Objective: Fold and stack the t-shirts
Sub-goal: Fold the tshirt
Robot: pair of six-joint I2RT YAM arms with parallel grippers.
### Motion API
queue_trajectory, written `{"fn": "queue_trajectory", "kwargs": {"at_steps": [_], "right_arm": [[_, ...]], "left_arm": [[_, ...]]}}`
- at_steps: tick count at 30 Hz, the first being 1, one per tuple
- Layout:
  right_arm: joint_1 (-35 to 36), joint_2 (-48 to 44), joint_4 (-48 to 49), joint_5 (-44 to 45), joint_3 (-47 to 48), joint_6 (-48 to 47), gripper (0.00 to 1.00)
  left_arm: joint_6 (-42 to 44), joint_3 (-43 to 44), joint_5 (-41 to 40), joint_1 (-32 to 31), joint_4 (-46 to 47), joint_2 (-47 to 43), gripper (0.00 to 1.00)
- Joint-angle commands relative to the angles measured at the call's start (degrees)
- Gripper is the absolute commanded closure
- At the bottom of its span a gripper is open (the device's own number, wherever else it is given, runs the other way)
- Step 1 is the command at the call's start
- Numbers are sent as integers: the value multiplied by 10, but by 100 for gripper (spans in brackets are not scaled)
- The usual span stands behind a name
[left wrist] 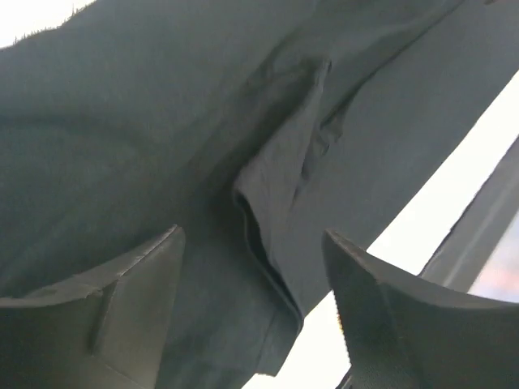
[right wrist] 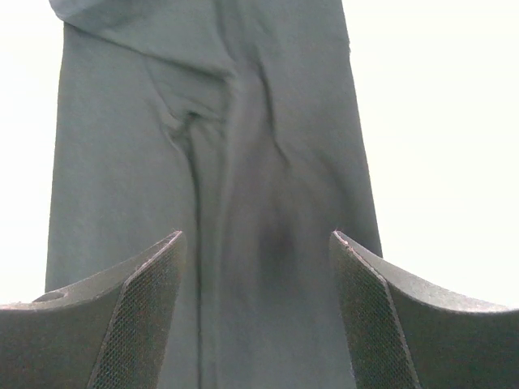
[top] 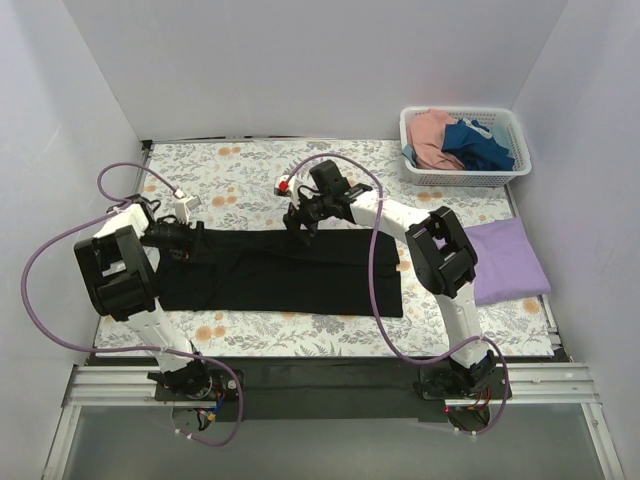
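Observation:
A black t-shirt lies folded into a long band across the middle of the table. My left gripper is open at the band's left end, its jaws standing over a folded hem of the black t-shirt. My right gripper is open over the band's far edge near the middle, with creased black cloth between its fingers. A folded lavender t-shirt lies at the right. Pink and dark blue shirts sit in the basket.
A white lattice basket stands at the far right corner. The table carries a floral cloth. White walls close in the left, back and right sides. Purple cables loop from both arms.

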Motion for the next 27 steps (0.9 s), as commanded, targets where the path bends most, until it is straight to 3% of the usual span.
{"fn": "queue_trajectory", "kwargs": {"at_steps": [1, 4, 5, 9, 13, 14, 15, 17, 18, 21, 27], "right_arm": [[-19, -36, -24, -2, -8, -6, 22], [-32, -32, -23, -2, 1, 2, 22], [-34, -30, -24, -3, 9, 5, 22], [-39, -23, -24, -9, 26, 10, 22], [-39, -19, -24, -26, 37, 14, 23], [-38, -14, -23, -30, 40, 19, 22], [-36, -12, -23, -33, 47, 21, 23], [-29, -6, -23, -32, 55, 25, 25], [-20, -4, -24, -30, 62, 24, 25], [5, 0, -25, -21, 68, 14, 34], [67, 25, -64, 34, 100, -13, 45]], "left_arm": [[-72, 32, 71, -7, 5, 17, 34], [-56, 22, 75, -38, -13, 27, 47], [-47, 15, 73, -51, -26, 24, 57], [17, -43, 13, -142, -31, -54, 71], [42, -65, -39, -141, -31, -139, 66], [23, -45, -32, -127, -30, -146, 62], [10, -27, -9, -74, -32, -142, 54], [-36, 39, 55, -12, -49, -95, 49], [-62, 59, 67, 40, -52, -72, 48], [-161, 108, 81, 113, -35, -4, 48], [-305, 102, -7, 144, 94, 35, 47]]}}
